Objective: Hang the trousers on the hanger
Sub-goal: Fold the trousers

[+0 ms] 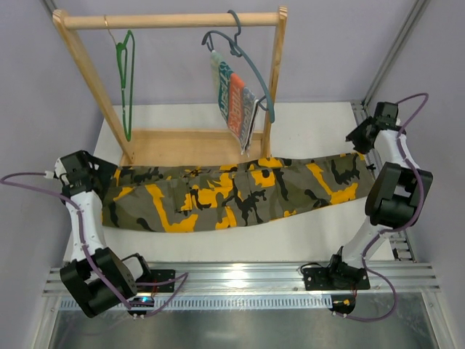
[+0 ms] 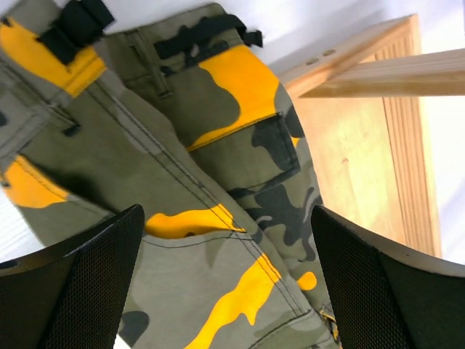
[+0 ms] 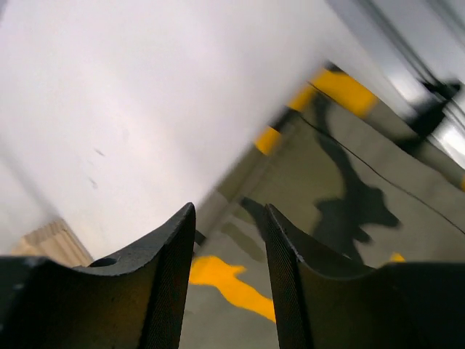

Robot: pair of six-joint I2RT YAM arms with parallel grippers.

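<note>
From above, one pair of trousers is seen spread along the table from its left edge to its right edge, in front of one wooden rack. Two hangers are hung on its rail: the green hanger at the left and a grey-blue hanger at the right, which carries one striped cloth.

In the left wrist view, the left gripper is held spread wide above the trousers, grasping nothing.

In the right wrist view, the right gripper is seen narrowed over the trousers' end. Whether fabric is pinched cannot be told.

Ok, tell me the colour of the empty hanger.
The hanger is bright green; the top external view shows it best.
</note>
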